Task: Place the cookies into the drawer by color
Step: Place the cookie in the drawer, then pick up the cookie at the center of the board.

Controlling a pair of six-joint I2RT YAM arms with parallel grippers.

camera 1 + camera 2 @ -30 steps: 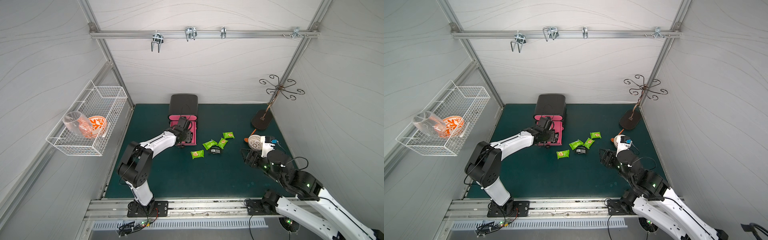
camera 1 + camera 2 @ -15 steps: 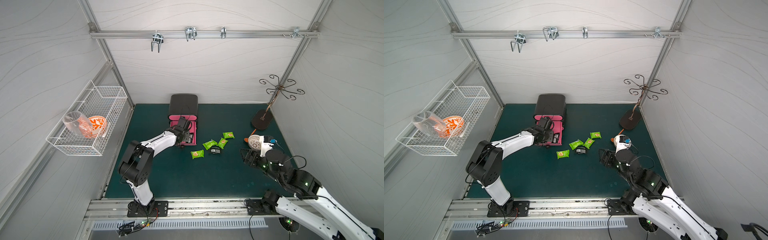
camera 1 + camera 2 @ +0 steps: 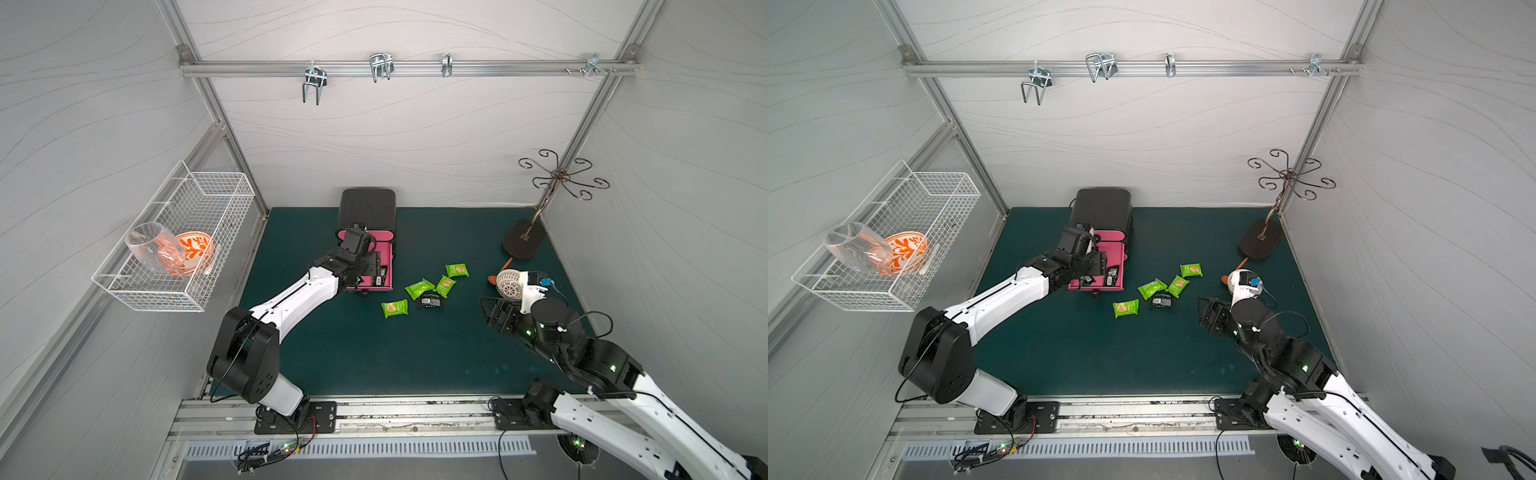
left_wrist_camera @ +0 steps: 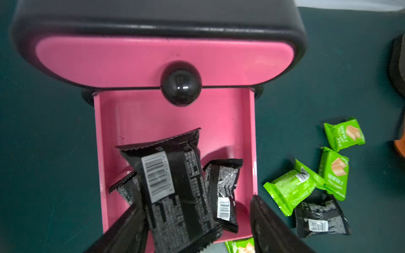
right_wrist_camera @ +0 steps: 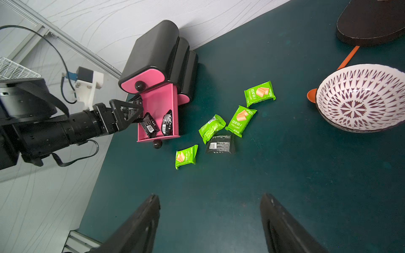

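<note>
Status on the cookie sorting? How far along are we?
Done: two black packets lie in the open drawer. In hand: a third black packet sits between the left end effector's open jaws, over that drawer. Left: four green packets and one black packet on the mat; the right end effector is open, empty.

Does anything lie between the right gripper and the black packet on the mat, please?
Nothing visible: only bare mat separates the right gripper from the black packet; green packets lie beside and beyond it.
</note>
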